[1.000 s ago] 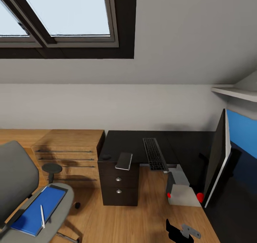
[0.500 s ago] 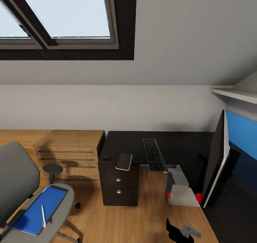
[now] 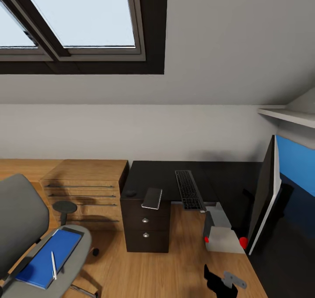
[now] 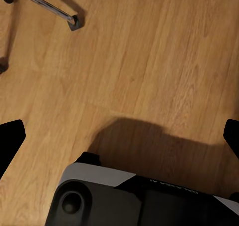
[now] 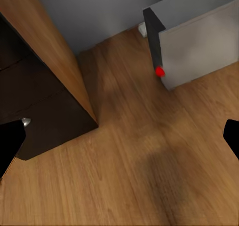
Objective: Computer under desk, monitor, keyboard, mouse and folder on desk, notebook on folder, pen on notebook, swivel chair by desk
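Folder (image 3: 43,258) lying on swivel chair (image 3: 22,228), lower left of frame, pen (image 3: 53,265) resting on it.
Both grippers' fingers are spreading wide, holding nothing; lifting the folder carelessly is risking the pen rolling off.

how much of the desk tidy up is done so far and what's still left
Already in place: keyboard, mouse and monitor on the desk, computer under it. In hand: nothing; both grippers hold nothing. Left: folder and pen lie on the swivel chair; notebook overhangs the desk edge.
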`<state>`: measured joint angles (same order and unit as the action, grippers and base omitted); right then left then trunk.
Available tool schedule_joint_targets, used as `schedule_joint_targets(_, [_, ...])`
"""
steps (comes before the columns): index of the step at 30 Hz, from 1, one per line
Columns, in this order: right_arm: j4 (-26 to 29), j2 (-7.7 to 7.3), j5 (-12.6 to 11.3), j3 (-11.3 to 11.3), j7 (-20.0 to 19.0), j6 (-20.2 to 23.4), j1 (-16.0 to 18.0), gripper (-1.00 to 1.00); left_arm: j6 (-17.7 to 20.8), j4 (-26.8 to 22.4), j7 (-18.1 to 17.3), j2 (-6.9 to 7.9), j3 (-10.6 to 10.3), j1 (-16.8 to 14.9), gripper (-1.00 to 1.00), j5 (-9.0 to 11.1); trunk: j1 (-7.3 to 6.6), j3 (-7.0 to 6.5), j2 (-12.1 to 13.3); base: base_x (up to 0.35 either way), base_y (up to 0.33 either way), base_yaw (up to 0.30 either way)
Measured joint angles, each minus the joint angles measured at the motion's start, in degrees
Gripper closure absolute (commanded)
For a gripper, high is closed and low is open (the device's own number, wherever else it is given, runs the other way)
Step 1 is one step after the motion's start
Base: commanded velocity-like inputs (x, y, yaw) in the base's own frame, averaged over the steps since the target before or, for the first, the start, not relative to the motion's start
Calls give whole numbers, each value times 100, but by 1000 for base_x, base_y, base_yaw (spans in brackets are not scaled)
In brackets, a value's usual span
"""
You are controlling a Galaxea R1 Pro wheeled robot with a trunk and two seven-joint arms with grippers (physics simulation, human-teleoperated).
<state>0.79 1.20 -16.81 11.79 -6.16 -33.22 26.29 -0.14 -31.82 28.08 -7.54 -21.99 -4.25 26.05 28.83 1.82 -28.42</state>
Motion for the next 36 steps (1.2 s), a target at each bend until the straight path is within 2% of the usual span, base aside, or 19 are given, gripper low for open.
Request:
schedule_joint_targets(3, [286, -4, -26, 21, 15, 22, 1, -100, -5, -5, 5, 1, 0, 0, -100, 2, 0, 0, 0, 0, 0, 0])
schedule_joint_targets(8, [1078, -3, -140, 54, 166, 184, 2, -100, -32, -9, 15, 7, 7, 0, -100, 3, 0, 0, 0, 0, 0, 0])
schedule_joint_targets(9, [1353, -1, -154, 83, 301, 368, 4, -100, -62, -10, 17, 8, 8, 0, -100, 1, 0, -1, 0, 0, 0, 0])
schedule_joint_targets(12, [1662, 1, -195, 83, 525, 776, 3, -100, -116, -12, 17, 9, 10, 0, -100, -2, 0, 0, 0, 0, 0, 0])
schedule_joint_targets(19, [1962, 33, -135, 50, 790, 1688, 1, -100, -184, -11, 14, 13, 11, 1, -100, -2, 0, 0, 0, -1, 0, 0])
schedule_joint_targets(25, [1985, 54, 44, 29, 832, 1812, -8, -100, -196, -13, 14, 28, 10, 0, -100, -2, 2, 0, 0, -110, 0, 0])
schedule_joint_targets(29, [1973, 66, 104, 24, 841, 1747, -15, -100, -199, -14, 14, 32, 10, 0, -100, -2, 3, 0, 1, -260, 0, 0])
schedule_joint_targets(36, [1779, 180, 152, 18, 830, 1578, -22, -100, -200, -11, 14, 36, 10, 0, -100, -2, 4, 0, 1, -318, 0, 0])
